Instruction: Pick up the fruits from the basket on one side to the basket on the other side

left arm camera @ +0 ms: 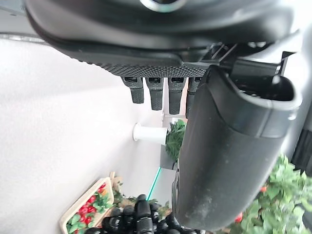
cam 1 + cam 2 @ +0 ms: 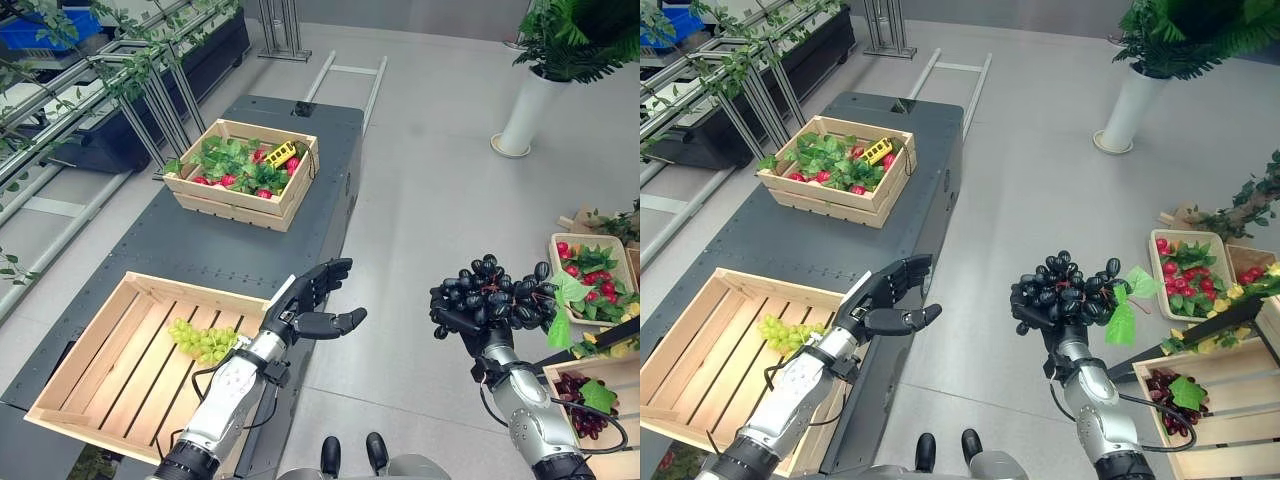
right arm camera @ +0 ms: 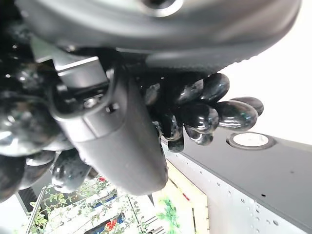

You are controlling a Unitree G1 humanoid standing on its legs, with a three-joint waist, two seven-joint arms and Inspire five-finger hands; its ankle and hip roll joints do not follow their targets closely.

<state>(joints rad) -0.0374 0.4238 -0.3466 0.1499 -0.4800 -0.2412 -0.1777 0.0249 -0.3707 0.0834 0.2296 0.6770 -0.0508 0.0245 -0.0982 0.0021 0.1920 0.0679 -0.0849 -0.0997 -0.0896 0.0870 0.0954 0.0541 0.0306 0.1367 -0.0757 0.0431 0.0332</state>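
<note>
Black grapes sit bunched in the right hand, fingers curled around them, held over open floor right of the dark table, long axis lying left-right. Left hand hovers at the table's right edge, fingers straight and spread. Near crate holds green grapes; far crate holds leaves and red fruit.
</note>
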